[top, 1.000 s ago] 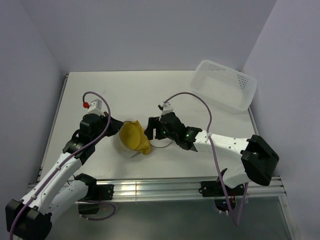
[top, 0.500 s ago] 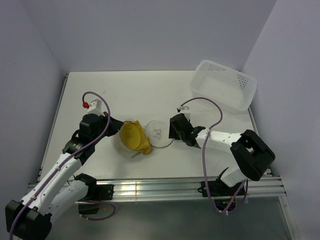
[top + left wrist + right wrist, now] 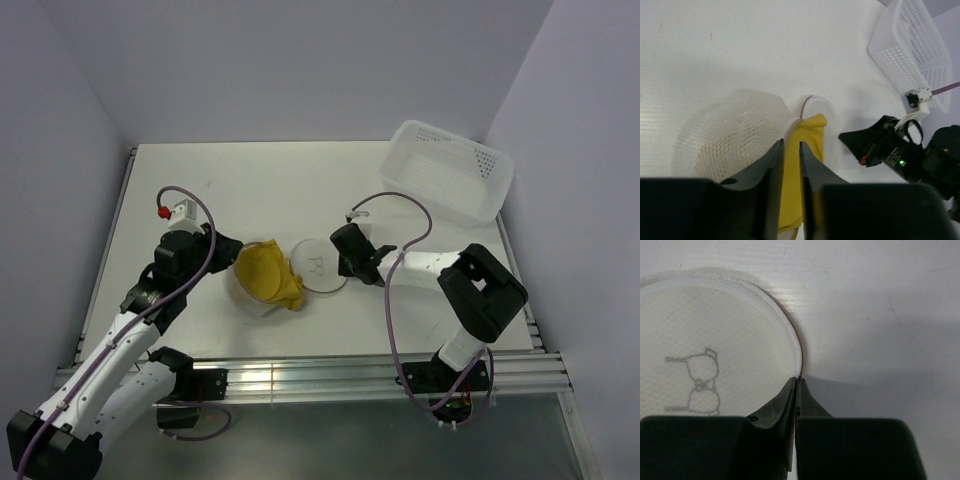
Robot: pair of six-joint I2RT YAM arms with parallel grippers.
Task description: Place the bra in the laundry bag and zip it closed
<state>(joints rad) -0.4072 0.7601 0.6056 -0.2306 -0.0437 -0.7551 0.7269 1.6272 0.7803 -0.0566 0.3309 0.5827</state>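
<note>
Nearest the arm bases, the left gripper (image 3: 792,150) points at the bag (image 3: 725,135), which sits open on the table (image 3: 250,190) left of centre. Its fingers (image 3: 771,172) stand only a narrow way apart. The bag's white rim and a fold of yellow cloth run into the slit between them. Whether the fingers press on that material or only stand around it cannot be told.

The bra (image 3: 266,275) lies bunched on top of the bag's mouth. It is partly in the mesh and partly spilling over the right side, where its edge reaches the lid (image 3: 715,330). In the left wrist view the mesh wall bulges out to the left of the fingers and the bra hangs to the right of them.

Just right of the bra, the round lid lies flat on the table, folded out from the bag. A small dark outline drawing shows on its face. The right gripper (image 3: 797,382) lies low on the table at the lid's right edge, with its fingertips pinched together on the rim.

Farther back, at the right rear corner and well apart from all this, stands a white perforated basket (image 3: 450,170).
</note>
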